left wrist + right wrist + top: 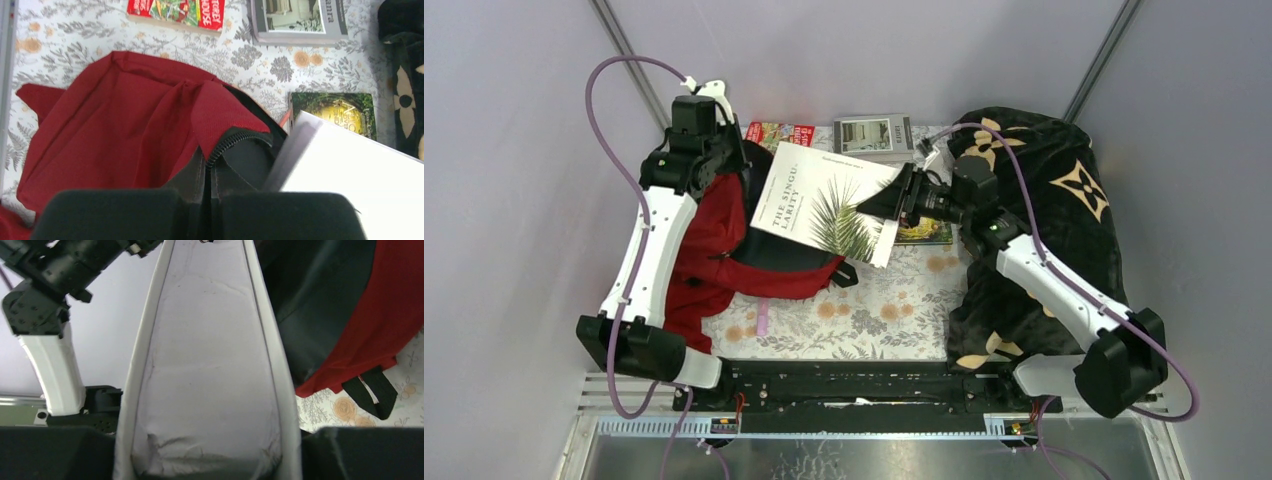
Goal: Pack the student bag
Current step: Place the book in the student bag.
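The student bag (709, 235) lies on the floral tablecloth (864, 320), and both arms are on it. The left gripper (206, 212) is pressed together, pinching the black zipper edge at the bag's opening. The right gripper (886, 203) clamps the white book (814, 190) with a palm leaf on its cover, holding it tilted over the bag's right side, one edge right at the opening. Beyond the bag sit a red book (779, 133) and a grey book (874, 135). To the bag's right lies a green book (332, 112), then the black flowered blanket (1064, 200).
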